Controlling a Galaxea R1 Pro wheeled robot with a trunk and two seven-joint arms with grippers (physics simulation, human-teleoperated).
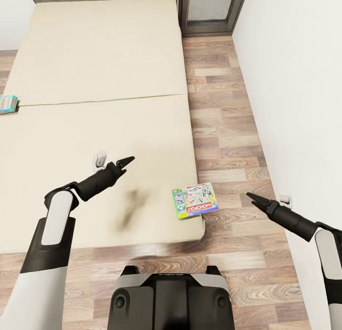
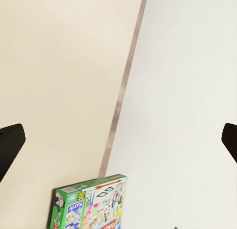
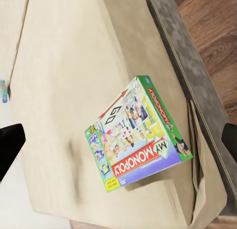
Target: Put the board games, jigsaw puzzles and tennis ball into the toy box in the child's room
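Bed (image 1: pixel 95 59) ahead, wood floor (image 1: pixel 228 130) alongside. Monopoly box (image 1: pixel 194 200) lies flat at the bed's near right corner, between my hands, nearer the right hand (image 1: pixel 251 197). Left hand (image 1: pixel 127 161) hovers over the mattress. Both empty, fingers spread in wrist views. Blue game (image 1: pixel 8 103) at far left edge.

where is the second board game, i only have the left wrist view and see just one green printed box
Observer: A smaller blue flat game box lies at the far left edge of the cream mattress bed, well away from the green-white-red Monopoly box.
Operator: how close is that monopoly one to falling off
Observer: It sits flat at the near right corner of the bed, partly over the edge.
Operator: are both tools free
Observer: Yes, the left tool hangs over the mattress, the right tool over the wooden plank floor; both are open, holding nothing.
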